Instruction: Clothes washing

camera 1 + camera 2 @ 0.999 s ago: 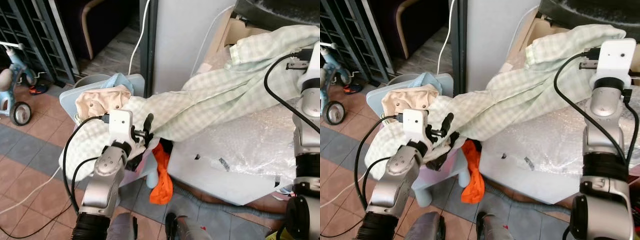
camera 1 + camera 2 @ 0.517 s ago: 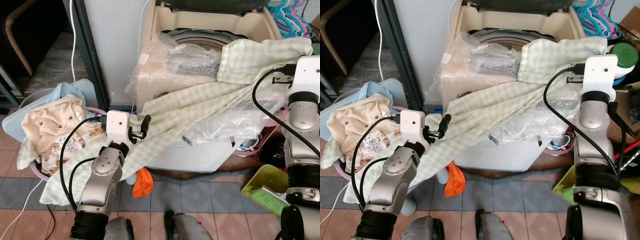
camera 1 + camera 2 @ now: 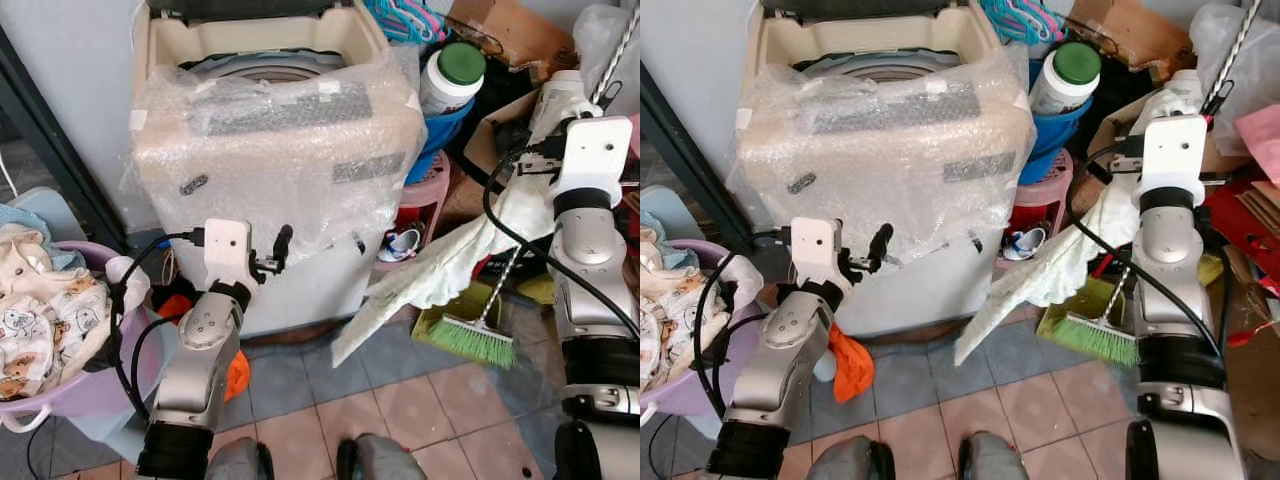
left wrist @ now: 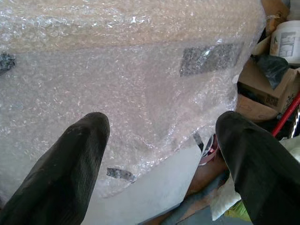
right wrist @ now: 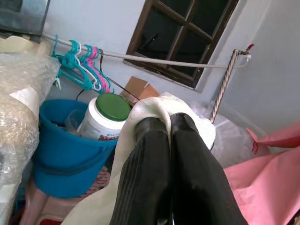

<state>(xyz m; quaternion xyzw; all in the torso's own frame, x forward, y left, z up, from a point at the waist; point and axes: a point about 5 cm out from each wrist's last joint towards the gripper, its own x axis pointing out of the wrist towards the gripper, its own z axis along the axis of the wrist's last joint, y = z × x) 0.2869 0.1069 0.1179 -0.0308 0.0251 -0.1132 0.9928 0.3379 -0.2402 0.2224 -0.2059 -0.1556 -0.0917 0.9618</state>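
The right wrist view shows the right gripper (image 5: 169, 136) pressed together on a fold of the pale checked cloth (image 3: 440, 275), which hangs beside the washing machine (image 3: 270, 150). The left wrist view shows the left gripper (image 4: 161, 154) spread, facing the machine's bubble wrap (image 4: 140, 84). A blue bucket (image 5: 61, 145), white jar (image 3: 450, 78), broom (image 3: 470, 338) and laundry basket (image 3: 70, 385) stand around. The cloth's top edge is hidden behind the right arm.

Tiled floor (image 3: 330, 400) with bubble-wrapped washing machine (image 3: 265, 160), purple laundry basket (image 3: 75, 385), green broom head (image 3: 470, 338), pink stool (image 3: 425, 195).
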